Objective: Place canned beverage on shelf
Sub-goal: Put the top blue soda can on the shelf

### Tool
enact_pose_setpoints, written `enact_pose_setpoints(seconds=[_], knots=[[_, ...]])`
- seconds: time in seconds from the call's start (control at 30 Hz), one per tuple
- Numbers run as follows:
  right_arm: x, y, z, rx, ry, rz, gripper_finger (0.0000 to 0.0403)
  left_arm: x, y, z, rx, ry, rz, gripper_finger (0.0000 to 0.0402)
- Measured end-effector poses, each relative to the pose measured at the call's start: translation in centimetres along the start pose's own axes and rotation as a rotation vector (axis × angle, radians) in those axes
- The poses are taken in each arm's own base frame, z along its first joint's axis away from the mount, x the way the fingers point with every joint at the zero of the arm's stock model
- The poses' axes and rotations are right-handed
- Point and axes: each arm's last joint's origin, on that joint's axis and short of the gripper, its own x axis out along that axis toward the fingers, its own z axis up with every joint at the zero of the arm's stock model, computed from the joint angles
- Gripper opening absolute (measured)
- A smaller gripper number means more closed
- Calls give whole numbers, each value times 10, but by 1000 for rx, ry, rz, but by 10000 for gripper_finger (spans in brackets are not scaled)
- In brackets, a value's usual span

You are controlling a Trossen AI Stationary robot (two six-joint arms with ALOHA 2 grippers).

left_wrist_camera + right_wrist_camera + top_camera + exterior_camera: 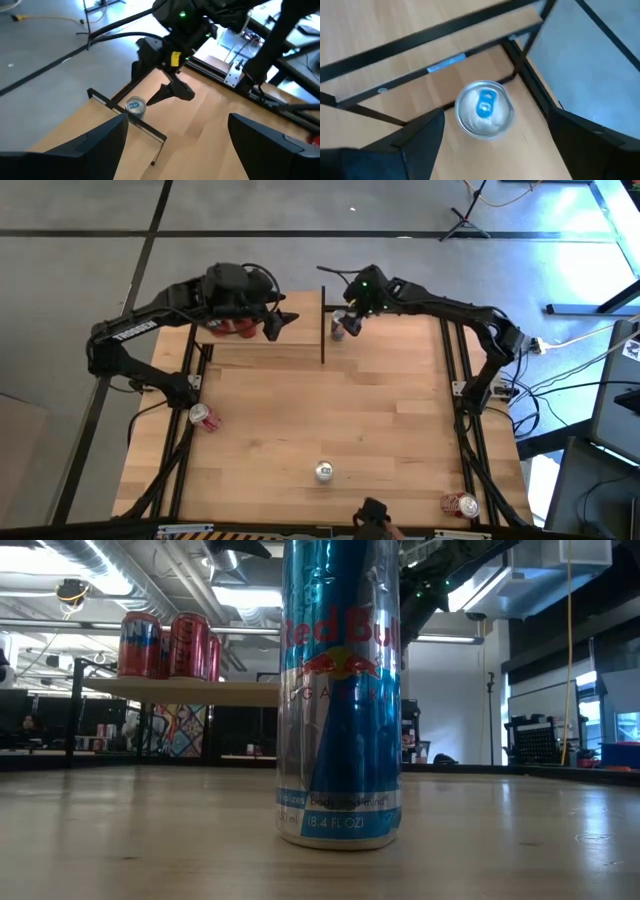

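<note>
A silver can with a blue tab point(484, 109) stands upright on the tabletop beside the right end of the shelf point(290, 345). It also shows in the left wrist view point(135, 107) and the high view point(338, 330). My right gripper point(348, 315) is open above this can, one finger on either side, touching nothing. My left gripper point(272, 323) is open and empty over the shelf's right part. Red cans point(225, 328) stand on the shelf's left part point(165, 645).
A blue and silver can point(324, 471) stands near the table's near edge, filling the low view point(340, 690). A red can point(205, 417) stands at the left side and another point(460, 505) at the near right corner. The shelf's black end frame point(322, 325) stands next to the silver can.
</note>
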Motion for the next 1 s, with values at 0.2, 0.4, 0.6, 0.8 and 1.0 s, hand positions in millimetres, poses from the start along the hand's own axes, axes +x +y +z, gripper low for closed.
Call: enact_pose_setpoints(seconds=[0.2,0.4,0.6,0.8,1.0], knots=[[16,-3,-14,6,-95,63,341,-1,-5,-2,30,7,-18,331],[31,-5,-31,-12,-182,39,341,-1,-4,-4,32,30,-12,331],[41,-4,-48,-15,-257,12,341,-1,-4,-4,25,29,-12,331],[46,-3,-60,-23,-262,-10,341,-1,-4,-4,25,29,-11,331],[49,-2,-68,-27,-286,-14,341,-1,-4,-4,25,26,-5,331]])
